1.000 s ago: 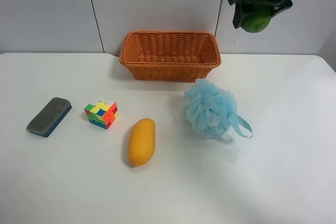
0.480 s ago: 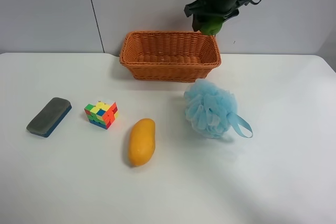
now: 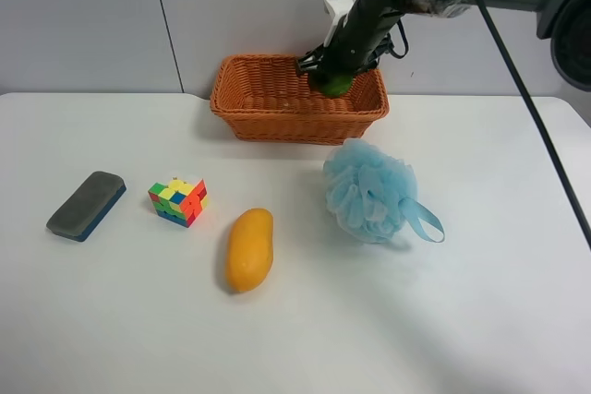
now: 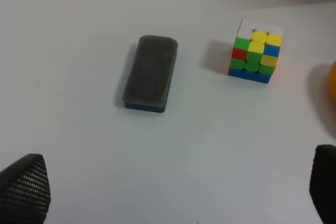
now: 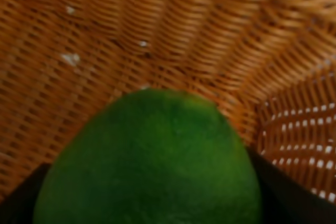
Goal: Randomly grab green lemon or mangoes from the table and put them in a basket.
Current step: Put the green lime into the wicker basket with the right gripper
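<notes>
My right gripper (image 3: 330, 74) is shut on the green lemon (image 3: 333, 86) and holds it inside the wicker basket (image 3: 277, 125), in its right half. In the right wrist view the lemon (image 5: 152, 156) fills the lower middle, close to the basket's woven wall (image 5: 105, 40). The orange-yellow mango (image 3: 249, 249) lies on the white table (image 3: 480, 302) in front of the basket. My left gripper (image 4: 173, 190) is open and empty above the table. The left arm is out of the exterior high view.
A fluffy light-blue sponge (image 3: 369, 191) lies in front of the basket's right end. A multicoloured puzzle cube (image 3: 178, 201) (image 4: 255, 51) and a grey-and-blue eraser (image 3: 86, 205) (image 4: 150, 73) lie left of the mango.
My right gripper has carried the lemon from high up at the right, leftward and down, into the basket. Nothing on the table has moved.
</notes>
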Available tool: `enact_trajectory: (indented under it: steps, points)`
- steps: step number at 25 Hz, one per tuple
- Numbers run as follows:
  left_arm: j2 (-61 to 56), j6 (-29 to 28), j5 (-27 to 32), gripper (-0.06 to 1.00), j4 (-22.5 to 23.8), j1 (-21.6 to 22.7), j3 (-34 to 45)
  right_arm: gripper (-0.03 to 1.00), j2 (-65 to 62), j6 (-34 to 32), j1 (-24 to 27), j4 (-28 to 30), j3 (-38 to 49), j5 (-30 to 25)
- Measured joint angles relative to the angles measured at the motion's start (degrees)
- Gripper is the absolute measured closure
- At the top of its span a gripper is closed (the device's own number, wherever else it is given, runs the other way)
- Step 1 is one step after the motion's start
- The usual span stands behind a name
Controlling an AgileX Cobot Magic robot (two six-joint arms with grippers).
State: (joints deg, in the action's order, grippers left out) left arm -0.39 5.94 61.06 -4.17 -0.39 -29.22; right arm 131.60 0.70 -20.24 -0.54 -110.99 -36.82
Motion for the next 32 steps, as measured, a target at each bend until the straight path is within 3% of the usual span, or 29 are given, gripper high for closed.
enact_trajectory:
  steps: [14, 15, 18, 20, 28, 32]
  points:
    - [0.00, 0.00, 0.00, -0.05, 0.00, 0.00, 0.00, 0.33, 1.80, -0.12, 0.00, 0.04, 0.00, 1.52]
    - [0.00, 0.00, 0.00, -0.05, 0.00, 0.00, 0.00, 0.31, 1.80, -0.12, 0.00, 0.04, 0.00, 1.52]
    - [0.00, 0.00, 0.00, -0.05, 0.00, 0.00, 0.00, 0.07, 1.80, -0.17, 0.00, 0.04, 0.00, 1.96]
    - [0.00, 0.00, 0.00, -0.05, 0.00, 0.00, 0.00, 0.01, 1.80, -0.17, 0.00, 0.04, 0.00, 2.27]
    - [0.00, 0.00, 0.00, -0.05, 0.00, 0.00, 0.00, -0.02, 0.83, -0.17, 0.00, 0.04, 0.00, 1.18]
    - [0.00, 0.00, 0.00, -0.05, 0.00, 0.00, 0.00, -0.02, -3.30, -0.17, 0.00, 0.04, 0.00, -4.29]
